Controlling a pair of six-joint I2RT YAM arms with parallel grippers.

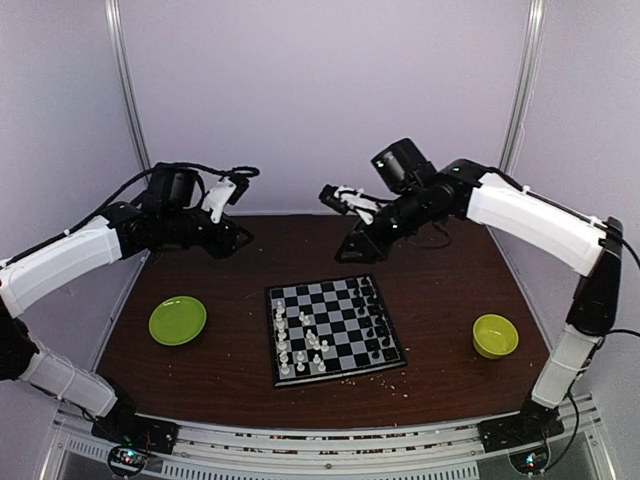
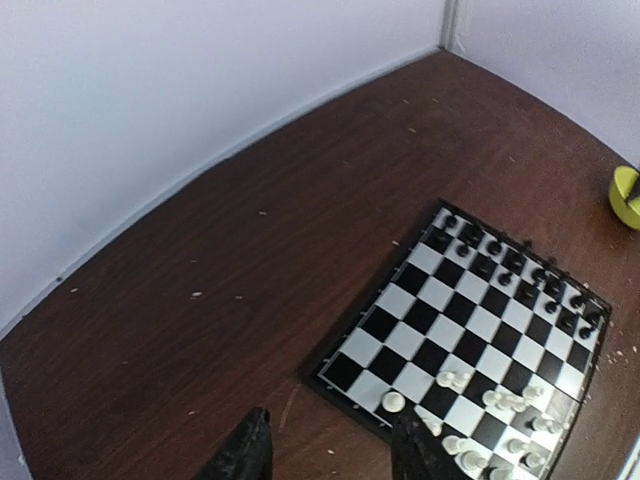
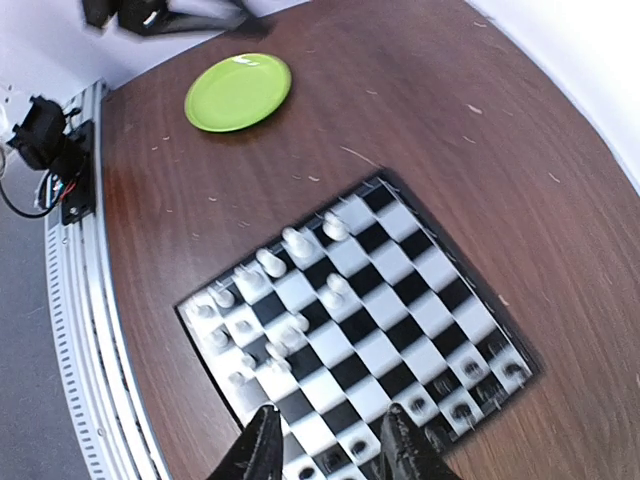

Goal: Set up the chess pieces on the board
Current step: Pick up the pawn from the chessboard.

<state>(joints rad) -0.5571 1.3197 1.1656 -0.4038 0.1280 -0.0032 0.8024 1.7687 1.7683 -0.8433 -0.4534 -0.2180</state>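
Open and empty, left tool (image 2: 330, 420) and right tool (image 3: 332, 412) hang over the far tabletop (image 1: 250, 262); on the board (image 1: 340, 300) at centre, black pieces (image 1: 372, 315) look ranked along its right edge, several white pieces (image 1: 283, 350) at left need placing.

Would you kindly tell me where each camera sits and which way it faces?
Top external: above and behind, looking down at the board; left arm, right arm show.
Left wrist: high rear left, facing board and bowl; left pincer shows.
Right wrist: high behind board, facing board and plate; right pincer shows.
All share the board.
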